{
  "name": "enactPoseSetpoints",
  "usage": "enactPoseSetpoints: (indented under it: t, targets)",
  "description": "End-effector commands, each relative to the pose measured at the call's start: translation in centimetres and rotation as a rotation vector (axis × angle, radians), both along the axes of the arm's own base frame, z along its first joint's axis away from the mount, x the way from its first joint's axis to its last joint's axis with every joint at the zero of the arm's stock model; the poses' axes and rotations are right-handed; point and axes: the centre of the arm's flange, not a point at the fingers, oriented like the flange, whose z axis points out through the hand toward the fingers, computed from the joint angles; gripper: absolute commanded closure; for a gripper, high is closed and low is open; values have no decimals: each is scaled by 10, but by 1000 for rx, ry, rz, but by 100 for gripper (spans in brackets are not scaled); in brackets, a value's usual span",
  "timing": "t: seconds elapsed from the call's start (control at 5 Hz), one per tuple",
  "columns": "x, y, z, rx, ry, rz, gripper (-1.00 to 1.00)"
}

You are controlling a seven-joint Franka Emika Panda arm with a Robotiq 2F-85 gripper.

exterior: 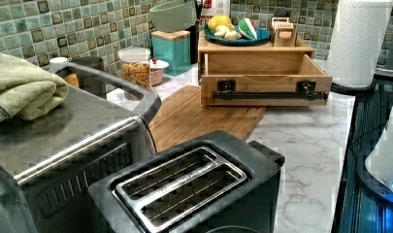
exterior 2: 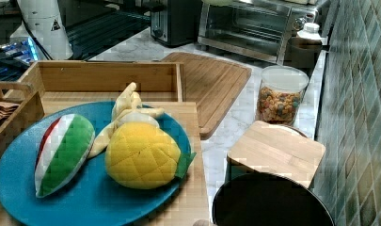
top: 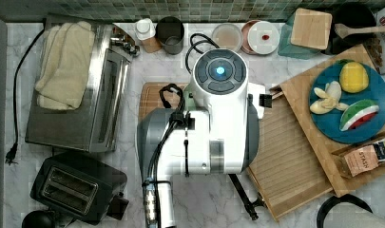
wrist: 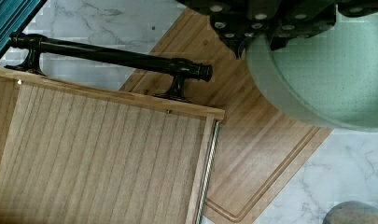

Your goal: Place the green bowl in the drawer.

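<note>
Green bowl held aloft beside the open drawer

In the wrist view the end effector (wrist: 259, 35) pinches the rim of the green bowl (wrist: 326, 74), which hangs above the wooden cutting board (wrist: 266, 154) (not touching it), just beside the pulled-out drawer (wrist: 102, 163) with its black bar handle (wrist: 112, 55); the left view shows the bowl high over the marble surface (exterior: 305, 141).

Cutting board (top: 157, 97): flat on the marble counter (top: 294, 209).
Toaster oven (top: 81, 109): at the top view's left, folded towel (top: 66, 59) on top.
Black toaster (top: 76, 187): near the oven.
Blue plate (top: 366, 128): at the top view's right, carrying plush fruit.
</note>
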Motion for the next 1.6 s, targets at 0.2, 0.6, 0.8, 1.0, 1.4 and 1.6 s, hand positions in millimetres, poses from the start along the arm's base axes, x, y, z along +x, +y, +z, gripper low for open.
enactPoseSetpoints:
  t: [0.2,0.6,0.8,1.0,1.4,1.6]
  targets:
    - [-14,-21,-1,-8,-8,-7,100]
    - [-43,-88,-8,22,-44,-60,100]
    - [-61,-115,-17,27,-101,-75,100]
    - [-75,-129,-25,5,-129,-89,100]
    - [-100,-178,-42,89,-180,-112,100]
    - [-110,-202,-58,90,-202,-74,100]
